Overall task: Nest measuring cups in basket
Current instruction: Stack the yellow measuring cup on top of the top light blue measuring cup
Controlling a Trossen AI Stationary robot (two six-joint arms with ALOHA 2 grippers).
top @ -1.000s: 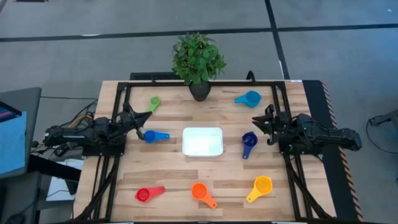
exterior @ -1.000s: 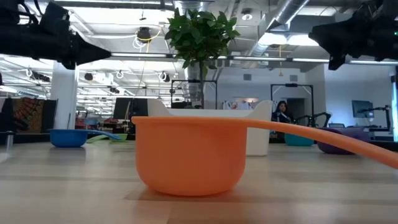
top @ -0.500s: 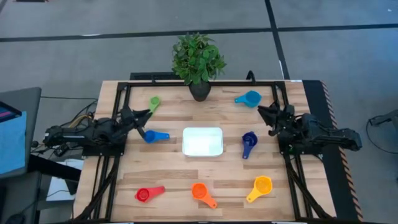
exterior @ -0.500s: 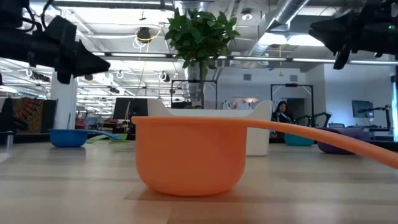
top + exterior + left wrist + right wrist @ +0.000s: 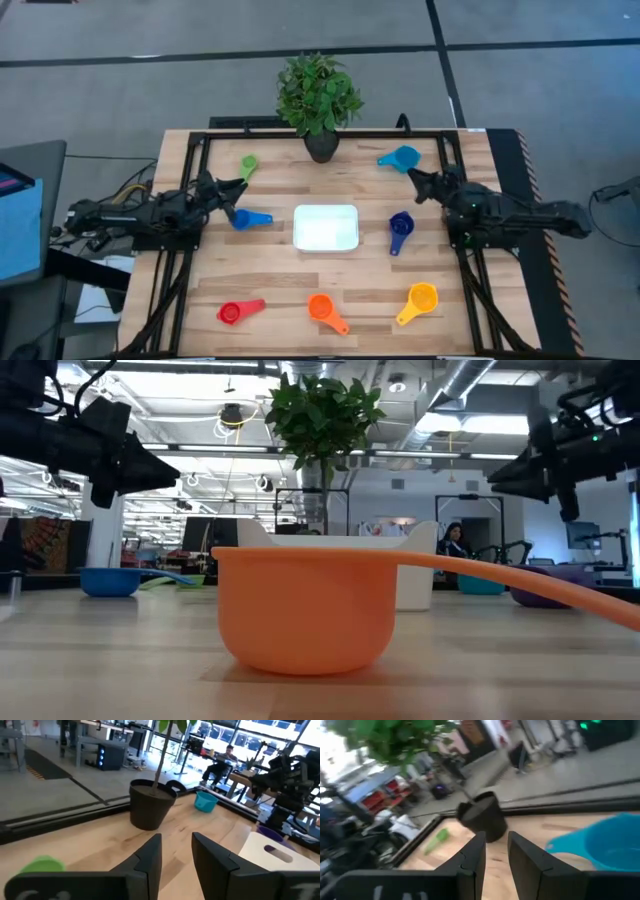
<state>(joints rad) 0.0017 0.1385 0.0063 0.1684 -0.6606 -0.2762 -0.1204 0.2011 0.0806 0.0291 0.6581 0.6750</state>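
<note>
Standing over the wooden table (image 5: 270, 270), I see the white basket (image 5: 326, 227) at its middle with nothing in it, and the seven measuring cups scattered around it. The green cup (image 5: 248, 164) lies toward the far left, with the blue cup (image 5: 248, 218) nearer the basket's left side. The light blue cup (image 5: 400, 158) sits far right, and the dark purple-blue cup (image 5: 400, 229) lies just right of the basket. Along the near edge are the red cup (image 5: 238, 312), the orange cup (image 5: 324, 309) and the yellow cup (image 5: 418, 301).

The left gripper (image 5: 236, 187) hangs in the air between the green and blue cups, its fingers (image 5: 150, 857) parted by a narrow gap and holding nothing. The right gripper (image 5: 412, 179) hovers near the light blue cup, just to the basket side of it, its fingers (image 5: 472, 855) likewise slightly apart and empty.

A potted plant (image 5: 318, 100) stands at the far edge.
</note>
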